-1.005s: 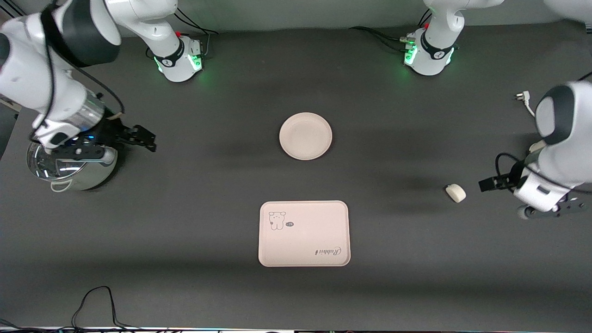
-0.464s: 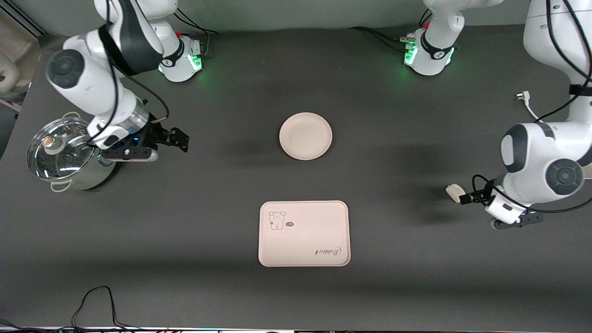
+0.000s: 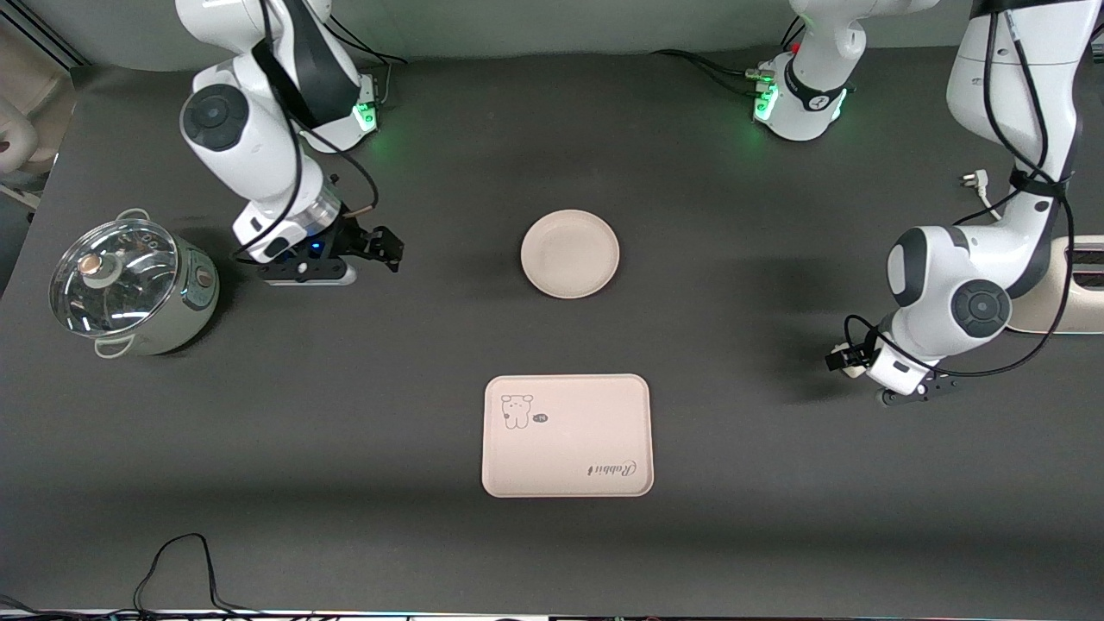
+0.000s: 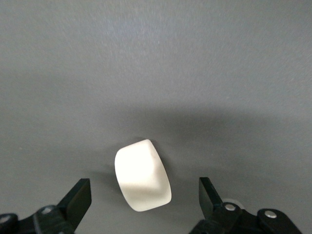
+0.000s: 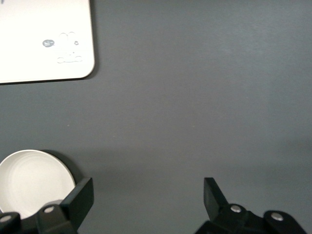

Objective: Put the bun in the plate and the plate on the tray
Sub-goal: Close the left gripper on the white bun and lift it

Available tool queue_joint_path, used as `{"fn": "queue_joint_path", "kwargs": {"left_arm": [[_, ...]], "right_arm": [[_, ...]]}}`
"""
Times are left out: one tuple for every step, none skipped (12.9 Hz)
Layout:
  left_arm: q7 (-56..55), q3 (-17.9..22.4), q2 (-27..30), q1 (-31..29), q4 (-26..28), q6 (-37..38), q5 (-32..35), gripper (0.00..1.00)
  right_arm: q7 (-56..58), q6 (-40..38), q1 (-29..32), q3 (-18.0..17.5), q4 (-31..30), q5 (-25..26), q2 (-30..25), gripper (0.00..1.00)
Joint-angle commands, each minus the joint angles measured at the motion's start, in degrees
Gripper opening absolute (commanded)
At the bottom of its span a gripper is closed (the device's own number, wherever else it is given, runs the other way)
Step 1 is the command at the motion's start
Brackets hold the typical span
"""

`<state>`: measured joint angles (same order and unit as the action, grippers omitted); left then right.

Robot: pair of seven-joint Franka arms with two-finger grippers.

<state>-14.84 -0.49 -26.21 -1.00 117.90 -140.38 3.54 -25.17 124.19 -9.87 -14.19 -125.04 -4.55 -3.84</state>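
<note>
The bun (image 4: pixel 143 175), a small off-white lump, lies on the dark table toward the left arm's end. My left gripper (image 4: pixel 144 194) is open and just above it, not touching; in the front view the left gripper (image 3: pixel 842 359) covers nearly all of the bun. The round plate (image 3: pixel 569 254) sits empty mid-table and shows in the right wrist view (image 5: pixel 29 181). The tray (image 3: pixel 567 435) lies nearer the front camera than the plate, also empty, and its corner shows in the right wrist view (image 5: pixel 44 39). My right gripper (image 3: pixel 386 247) is open and empty, over bare table between the pot and the plate.
A glass-lidded steel pot (image 3: pixel 129 289) stands at the right arm's end. A cream appliance (image 3: pixel 1065 293) and a white plug (image 3: pixel 973 180) lie at the left arm's end. Black cables (image 3: pixel 181 561) lie at the table's front edge.
My left gripper has moved toward the bun and is now just above it. My right gripper has swung from over the pot toward the plate.
</note>
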Motion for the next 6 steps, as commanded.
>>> {"fn": "queue_joint_path", "kwargs": {"left_arm": [[-1.7,0.2,0.6,0.2,1.9,-1.3,-0.5,0.98],[-1.9,0.2,0.6,0.2,2.0,-1.3,-0.5,0.98],[-1.9,0.2,0.3,0.2,2.2,-1.4,-0.5,0.97],[-1.9,0.2,0.2,0.1,2.2,-1.4,-0.5,0.96],[-1.9,0.2,0.2,0.0,2.2,-1.4,-0.5,0.96],[-1.9,0.2,-0.1,-0.1,2.2,-1.4,-0.5,0.95]], "right_arm": [[-0.8,3.8,0.0,-0.3,-0.4,-0.7,1.9,1.00],[-0.8,4.7,0.0,-0.9,-0.5,-0.7,2.6,1.00],[-0.9,6.0,0.0,-1.2,-0.5,-0.8,3.4,1.00],[-1.0,7.1,0.0,-2.0,-0.4,-0.8,4.1,1.00],[-1.3,7.6,0.1,-2.9,-0.3,-0.8,4.5,1.00],[-1.3,8.6,0.1,-3.5,-0.3,-1.1,5.0,1.00]]}}
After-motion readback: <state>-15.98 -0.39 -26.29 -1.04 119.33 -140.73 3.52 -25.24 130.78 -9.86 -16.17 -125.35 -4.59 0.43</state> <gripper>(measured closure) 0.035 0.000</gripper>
